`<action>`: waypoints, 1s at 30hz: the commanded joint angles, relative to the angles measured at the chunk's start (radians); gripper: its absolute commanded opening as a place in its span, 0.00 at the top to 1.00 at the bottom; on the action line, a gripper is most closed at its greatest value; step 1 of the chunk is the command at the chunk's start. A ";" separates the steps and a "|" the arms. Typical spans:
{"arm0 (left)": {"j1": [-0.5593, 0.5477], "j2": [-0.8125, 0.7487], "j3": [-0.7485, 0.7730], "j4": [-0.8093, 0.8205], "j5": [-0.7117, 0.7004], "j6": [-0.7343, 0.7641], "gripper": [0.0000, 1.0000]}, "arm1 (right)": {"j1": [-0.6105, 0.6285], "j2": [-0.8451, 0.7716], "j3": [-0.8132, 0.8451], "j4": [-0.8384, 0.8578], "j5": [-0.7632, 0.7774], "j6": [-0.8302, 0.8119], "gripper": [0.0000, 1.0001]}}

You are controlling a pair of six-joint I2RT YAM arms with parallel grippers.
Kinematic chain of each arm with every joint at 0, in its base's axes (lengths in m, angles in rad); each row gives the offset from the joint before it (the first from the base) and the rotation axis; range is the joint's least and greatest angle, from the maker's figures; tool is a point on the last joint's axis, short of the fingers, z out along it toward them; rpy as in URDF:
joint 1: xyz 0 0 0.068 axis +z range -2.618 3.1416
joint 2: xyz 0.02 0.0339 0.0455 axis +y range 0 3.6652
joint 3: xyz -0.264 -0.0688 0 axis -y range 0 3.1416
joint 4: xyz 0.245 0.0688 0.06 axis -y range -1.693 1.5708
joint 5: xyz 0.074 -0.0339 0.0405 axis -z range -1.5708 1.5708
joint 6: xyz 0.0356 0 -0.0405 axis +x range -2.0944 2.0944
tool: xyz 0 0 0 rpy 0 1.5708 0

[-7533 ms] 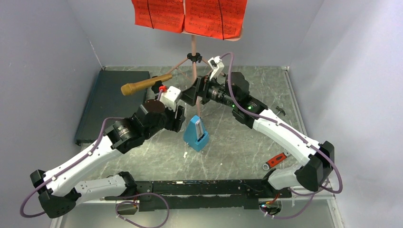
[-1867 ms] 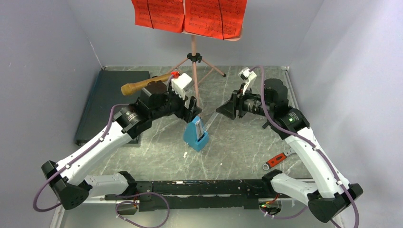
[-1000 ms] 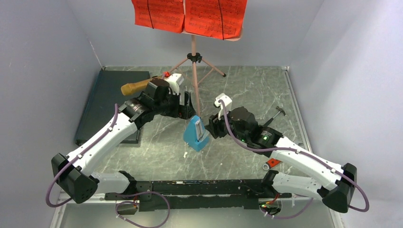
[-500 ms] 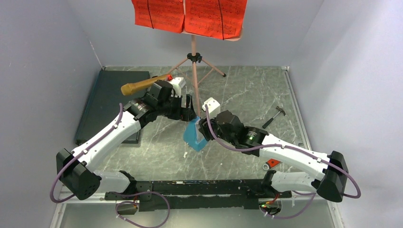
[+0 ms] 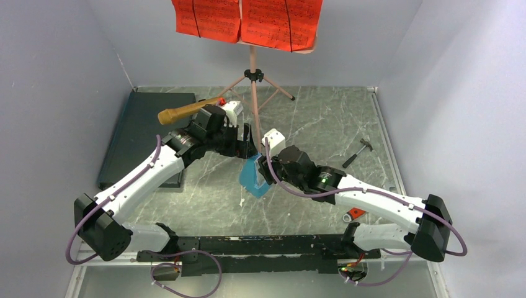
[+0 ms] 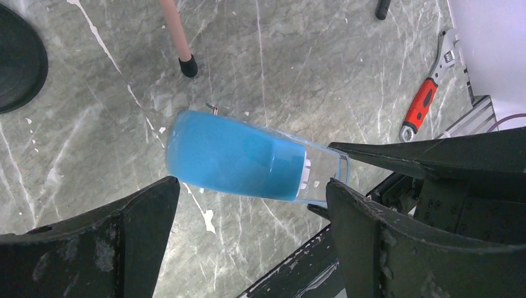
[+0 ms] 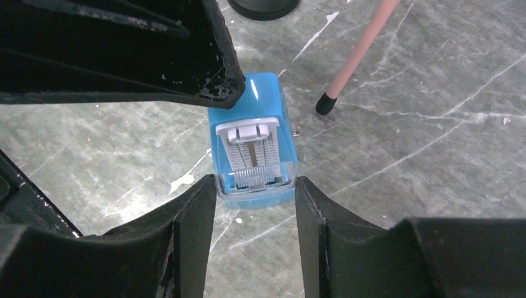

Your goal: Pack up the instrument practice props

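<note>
Nearest the arm bases, the red-handled wrench [image 5: 353, 215] is now mostly hidden under the right forearm, where two seconds ago it lay mostly in view. Just beyond it, the right gripper [image 7: 255, 183] has come down near the middle of the table [image 5: 310, 124]. It now straddles the blue metronome [image 7: 260, 93]. Its jaws are set about halfway apart, one finger at each side of the clear front cover. The metronome stands upright on the table in the same spot as before.

Directly behind, the left gripper [image 6: 248, 186] hovers over the metronome with its jaws spread wide and nothing in them. It has barely shifted in the last half second. The metronome's blue back shows between its fingers in the left wrist view.

Off to the right lies a small hammer [image 5: 358, 152], which the right arm covered two seconds ago. Farther back on the left, the gold microphone [image 5: 186, 110] leans over the dark flat case [image 5: 139, 133], unmoved. At the rear stands the pink music stand [image 5: 252, 74], one rubber-tipped leg near the metronome, with the red sheet music [image 5: 248, 22] still spread on its desk.
</note>
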 commanded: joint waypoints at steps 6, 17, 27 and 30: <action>0.002 -0.001 -0.012 0.035 0.022 -0.009 0.06 | 0.007 0.002 -0.026 0.053 0.006 0.010 1.00; 0.002 0.000 -0.019 0.038 0.042 -0.018 0.06 | 0.005 0.022 -0.061 0.095 0.002 0.029 1.00; 0.002 -0.018 -0.028 0.039 0.020 -0.023 0.06 | 0.005 0.019 -0.130 0.129 -0.007 0.026 1.00; 0.002 -0.022 -0.030 0.039 0.015 -0.024 0.06 | 0.005 0.019 -0.149 0.149 -0.020 0.020 1.00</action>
